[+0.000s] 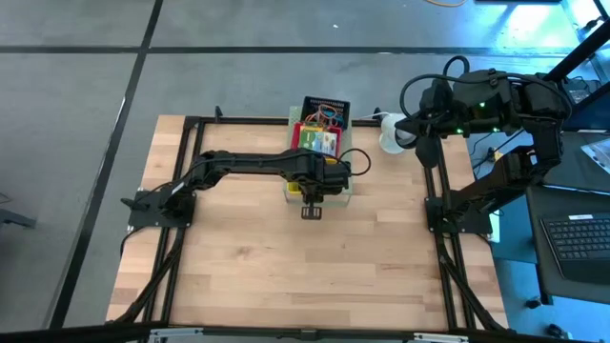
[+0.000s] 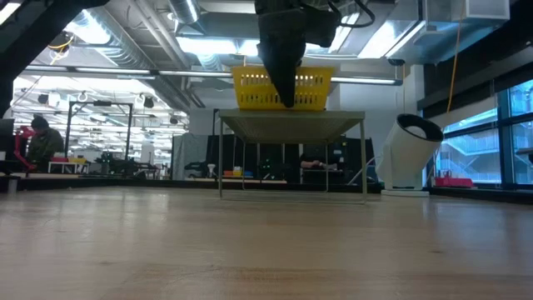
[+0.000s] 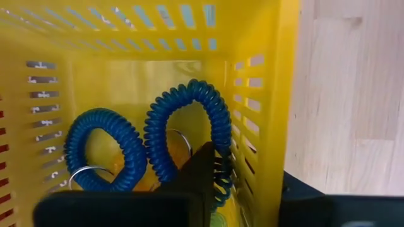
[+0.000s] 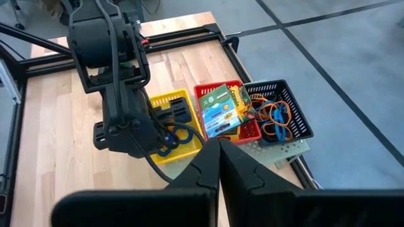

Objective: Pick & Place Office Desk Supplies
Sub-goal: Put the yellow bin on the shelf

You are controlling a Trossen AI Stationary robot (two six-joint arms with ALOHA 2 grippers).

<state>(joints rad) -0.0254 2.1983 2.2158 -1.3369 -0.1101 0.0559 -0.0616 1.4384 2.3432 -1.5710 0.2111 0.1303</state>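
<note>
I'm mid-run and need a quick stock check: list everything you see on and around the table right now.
Yellow basket: one, yellow, on the pale stand at the table's far edge, nearest the left arm.
Blue coil loops: two, blue, inside the yellow basket.
Red basket: one, red, middle of the row.
Card boxes: yellow and green, count unclear, stacked in the red basket.
Black basket: one, black, at the row's outer end.
Loose loops: several, orange and blue, in the black basket.
White fan-like device: one, white, beside the table's far right corner.
Person: one, in the background room.
Left hand: over the yellow basket.
Right hand: shut, raised off the table's right side.
</note>
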